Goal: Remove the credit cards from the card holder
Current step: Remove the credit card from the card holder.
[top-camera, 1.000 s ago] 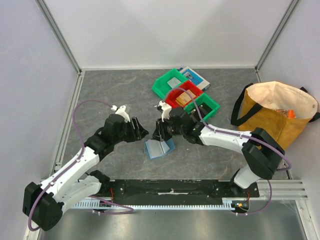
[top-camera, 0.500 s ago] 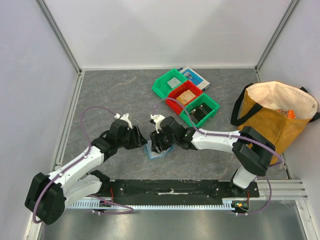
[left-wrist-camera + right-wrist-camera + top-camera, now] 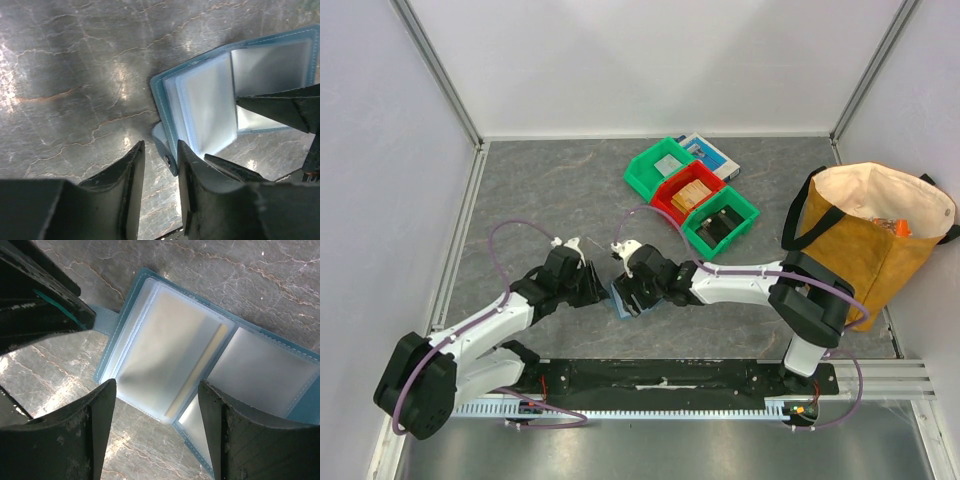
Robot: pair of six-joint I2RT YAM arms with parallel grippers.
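The slate-blue card holder (image 3: 150,285) lies open on the table, its clear pocket sleeves fanned out (image 3: 210,105). In the top view my two grippers cover most of the holder (image 3: 618,300). A pale credit card (image 3: 170,350) with a tan edge sits inside the upper sleeve. My right gripper (image 3: 157,390) is open wide, low over the holder's left half and near edge, nothing between its fingers. My left gripper (image 3: 160,150) is open by a narrow gap at the holder's snap tab (image 3: 161,139); the tab lies just ahead of the tips, not pinched. The two grippers nearly meet (image 3: 615,290).
Green bins (image 3: 662,165) (image 3: 720,222) and a red bin (image 3: 690,192) stand in a diagonal row at the back, with a blue-and-white flat box (image 3: 712,152) behind them. A tan tote bag (image 3: 875,235) stands at the right. Grey walls enclose the table.
Both grippers came down and toward the near edge onto the holder, now covering most of it in the top view. The right jaws opened wider; the left jaws narrowed.
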